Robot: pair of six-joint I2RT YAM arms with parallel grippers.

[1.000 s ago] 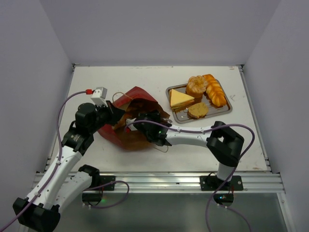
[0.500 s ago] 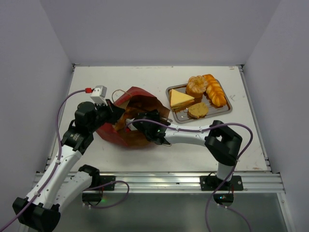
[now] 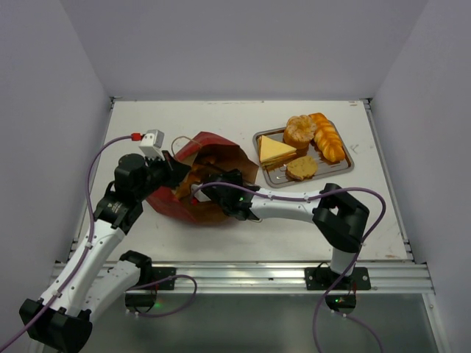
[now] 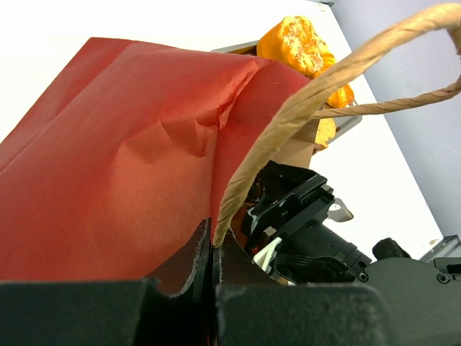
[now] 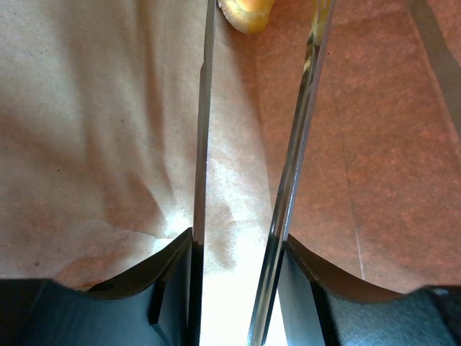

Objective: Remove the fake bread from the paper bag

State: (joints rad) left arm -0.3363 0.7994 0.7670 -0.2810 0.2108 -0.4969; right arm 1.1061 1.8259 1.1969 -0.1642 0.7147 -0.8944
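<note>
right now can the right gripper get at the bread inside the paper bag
Probably yes. The right gripper is inside the paper bag with its jaws apart. A golden bread piece shows just past its fingertips, with only bare paper between. The left gripper pinches the bag's rim.

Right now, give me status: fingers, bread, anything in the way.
Left fingers shut on paper bag rim. Right fingers open, inside the bag. One bread just beyond them, ungripped. Nothing in between.

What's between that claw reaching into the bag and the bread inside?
Only the paper bag's bare brown lining: in the right wrist view the right gripper's open fingers point toward a golden bread piece, nothing else in the way.
</note>
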